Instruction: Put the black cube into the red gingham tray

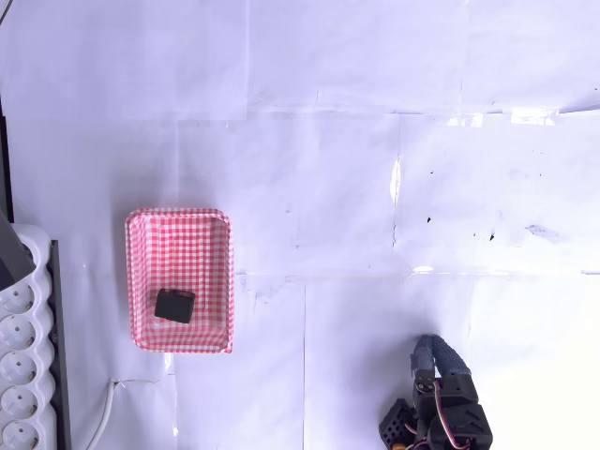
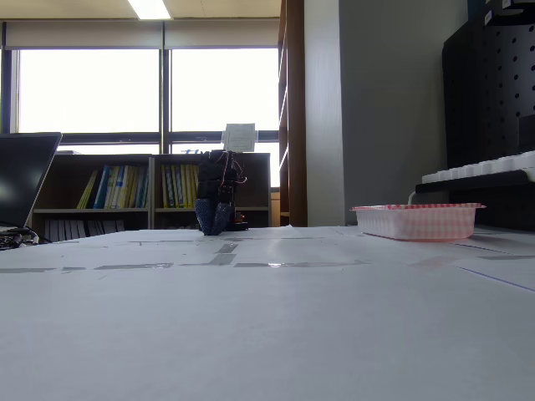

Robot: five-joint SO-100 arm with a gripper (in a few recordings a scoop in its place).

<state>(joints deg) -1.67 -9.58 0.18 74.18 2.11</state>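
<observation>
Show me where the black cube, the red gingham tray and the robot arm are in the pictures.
black cube (image 1: 174, 306), overhead view, middle of its top face.
red gingham tray (image 1: 178, 215), overhead view, its upper rim in the picture.
robot arm (image 2: 217, 200), fixed view, middle of its folded body.

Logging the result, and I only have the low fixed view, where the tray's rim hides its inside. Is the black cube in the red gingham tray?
Observer: Yes. The overhead view shows the black cube resting on the floor of the red gingham tray.
Operator: Where in it? Leaning on the rim?
Observer: It's in the lower half in the overhead view, slightly left of centre, apart from every wall.
Operator: Is the arm over the tray?
Observer: No. The arm sits at the overhead view's lower right, well away from the tray.
</observation>
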